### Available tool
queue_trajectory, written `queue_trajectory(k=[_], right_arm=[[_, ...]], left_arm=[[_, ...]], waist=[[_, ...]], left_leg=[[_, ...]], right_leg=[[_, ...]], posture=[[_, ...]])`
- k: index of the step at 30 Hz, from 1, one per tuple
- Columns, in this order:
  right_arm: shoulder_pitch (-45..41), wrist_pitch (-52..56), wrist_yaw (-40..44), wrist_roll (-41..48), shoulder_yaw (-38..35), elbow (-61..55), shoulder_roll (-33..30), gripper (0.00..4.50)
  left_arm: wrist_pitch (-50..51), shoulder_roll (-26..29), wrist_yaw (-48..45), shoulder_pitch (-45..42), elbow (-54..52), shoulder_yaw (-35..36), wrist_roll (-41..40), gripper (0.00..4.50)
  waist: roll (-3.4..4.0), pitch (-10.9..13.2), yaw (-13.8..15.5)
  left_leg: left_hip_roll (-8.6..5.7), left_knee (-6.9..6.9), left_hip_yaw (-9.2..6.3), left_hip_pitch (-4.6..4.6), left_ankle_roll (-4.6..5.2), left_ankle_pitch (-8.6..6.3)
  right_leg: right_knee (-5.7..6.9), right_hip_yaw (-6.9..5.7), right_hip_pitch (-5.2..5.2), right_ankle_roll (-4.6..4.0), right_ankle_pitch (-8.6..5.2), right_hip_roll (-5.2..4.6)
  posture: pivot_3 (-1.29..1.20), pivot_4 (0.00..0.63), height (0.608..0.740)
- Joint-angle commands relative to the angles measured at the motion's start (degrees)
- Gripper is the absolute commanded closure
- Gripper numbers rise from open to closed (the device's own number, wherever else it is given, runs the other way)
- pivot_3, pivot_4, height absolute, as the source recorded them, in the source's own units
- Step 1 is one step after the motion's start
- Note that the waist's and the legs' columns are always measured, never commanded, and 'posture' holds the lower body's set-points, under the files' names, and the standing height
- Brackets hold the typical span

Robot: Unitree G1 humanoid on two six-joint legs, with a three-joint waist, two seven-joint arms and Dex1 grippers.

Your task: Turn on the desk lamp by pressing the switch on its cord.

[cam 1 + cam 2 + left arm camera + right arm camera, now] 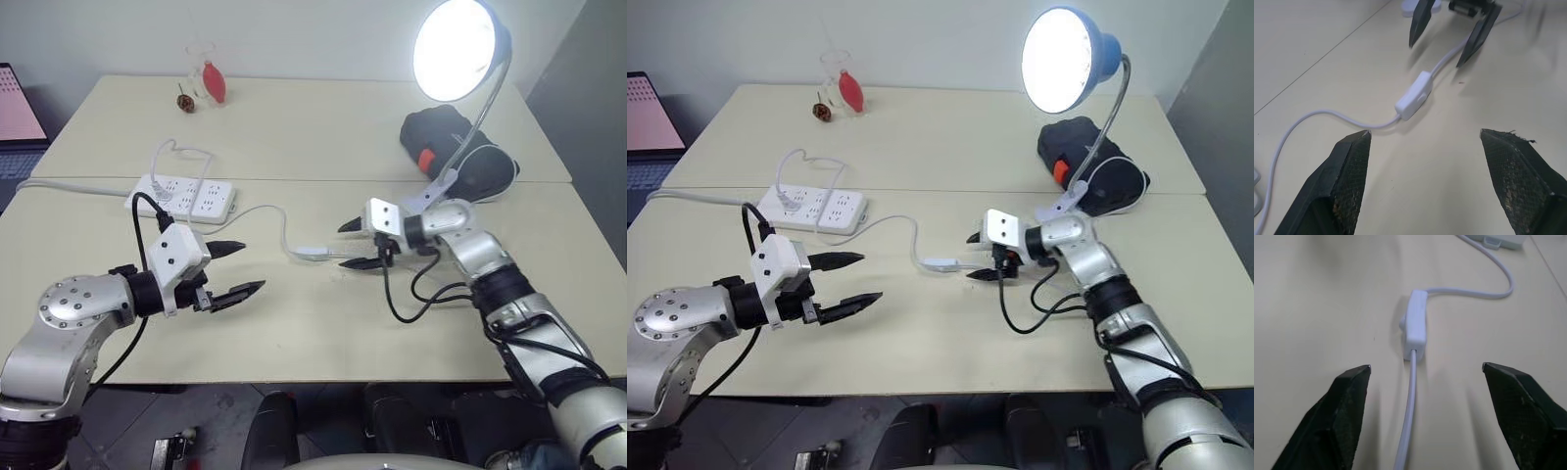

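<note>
Plainly no legible writing: lit desk lamp [456, 47], switch [1415, 323] between two open grippers, untouched.

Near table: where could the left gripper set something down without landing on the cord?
Bare tabletop lies in front of the left gripper, short of the switch. The far table is bare mid-span. Crowded: cord by the power strip, and around the right gripper.

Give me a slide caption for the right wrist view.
Open right claw poised just short of the white switch on its cord, lying on the table.
</note>
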Motion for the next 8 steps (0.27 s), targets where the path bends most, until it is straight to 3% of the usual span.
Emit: queue_trajectory(k=[1,8], right_arm=[[2.79,9.5,2.46,6.52,-5.12,-17.45,-5.44,0.07],[8.16,17.77,0.94,9.31,-6.93,-30.32,-11.06,0.07]], left_arm=[[-0.54,2.58,-0.99,0.84,-0.48,2.46,0.79,0.82],[-1.48,3.49,-3.64,0.14,0.28,2.16,-0.34,0.82]], waist=[[0.05,0.03,0.03],[0.04,0.02,-0.01]], left_leg=[[0.0,0.0,0.0,0.0,0.0,0.0],[0.01,0.01,0.01,0.07,0.0,0.0]], right_leg=[[0.0,0.0,-0.02,0.0,-0.01,0.0],[0.0,0.0,0.01,-0.07,-0.05,0.0]], posture=[[0.0,0.15,0.74],[0.0,0.15,0.74]])
